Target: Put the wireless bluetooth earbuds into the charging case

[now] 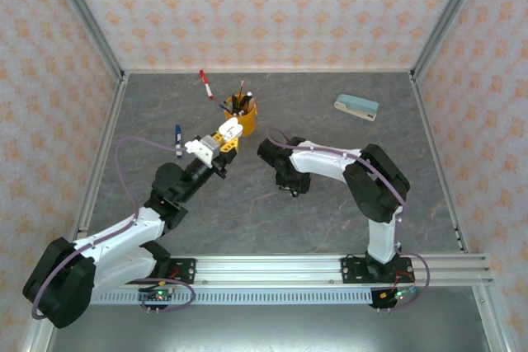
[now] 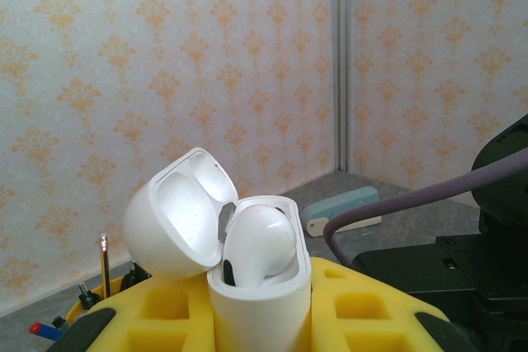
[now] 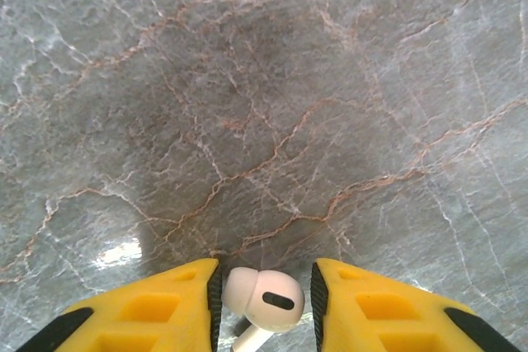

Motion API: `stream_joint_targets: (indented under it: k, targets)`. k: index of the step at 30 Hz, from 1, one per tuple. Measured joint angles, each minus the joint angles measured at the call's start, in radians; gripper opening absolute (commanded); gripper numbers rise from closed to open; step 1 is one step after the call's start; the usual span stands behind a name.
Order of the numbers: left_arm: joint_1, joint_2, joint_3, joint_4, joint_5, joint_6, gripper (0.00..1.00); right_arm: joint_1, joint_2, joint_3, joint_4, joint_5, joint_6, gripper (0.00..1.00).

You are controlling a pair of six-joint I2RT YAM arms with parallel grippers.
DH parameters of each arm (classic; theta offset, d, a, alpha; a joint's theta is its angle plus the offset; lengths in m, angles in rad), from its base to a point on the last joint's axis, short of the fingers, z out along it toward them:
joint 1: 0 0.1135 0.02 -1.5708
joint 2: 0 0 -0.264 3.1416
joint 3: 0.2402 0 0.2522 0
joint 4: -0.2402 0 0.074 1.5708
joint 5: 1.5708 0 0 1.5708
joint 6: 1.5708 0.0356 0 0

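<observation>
Step in hand, by the look of it: picking up a second bud for the case. Clamped in the left jaws, raised above the bench left of its middle and just beside the pen cup (image 1: 242, 109): the white case (image 2: 260, 294), upright, lid (image 2: 177, 216) swung back and open. Sitting in it, head up: the seated earbud (image 2: 260, 241), white. Room beside it for another, presumably, though hidden behind that bud.

Lying on the bare bench (image 3: 247, 80) near its middle, between the right jaws: the loose earbud (image 3: 264, 296), also white, stem pointing back toward the wrist. Narrowed about it, with one pad touching its head and the other seemingly just clear; cannot tell whether truly gripped.

Next, probably: finish the pinch without squirting the bud sideways, lift, carry across to the case, turn the stem down, line up over the free well and lower gently. Likely trouble: a smooth, rounded thing held by very little, and a well with scant room for error.
</observation>
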Motion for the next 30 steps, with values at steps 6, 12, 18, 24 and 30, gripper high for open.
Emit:
stream_joint_targets:
  k: [6, 12, 18, 24, 30]
  targets:
    - [0.000, 0.007, 0.000, 0.001, 0.000, -0.003, 0.00, 0.000, -0.005, -0.008, 0.010, -0.001, 0.000, 0.34]
    - [0.000, 0.012, 0.000, 0.002, 0.000, -0.003, 0.00, 0.000, -0.016, -0.023, 0.026, -0.005, 0.004, 0.33]
    - [0.000, 0.018, 0.000, 0.002, 0.000, -0.003, 0.00, -0.001, -0.021, -0.028, 0.039, -0.012, 0.000, 0.26]
    - [0.000, 0.018, 0.000, 0.002, 0.000, -0.003, 0.00, -0.008, -0.027, -0.032, 0.051, -0.032, -0.093, 0.25]
    - [0.000, 0.018, 0.000, 0.002, 0.000, -0.003, 0.00, -0.013, -0.030, -0.033, 0.053, -0.049, -0.251, 0.26]
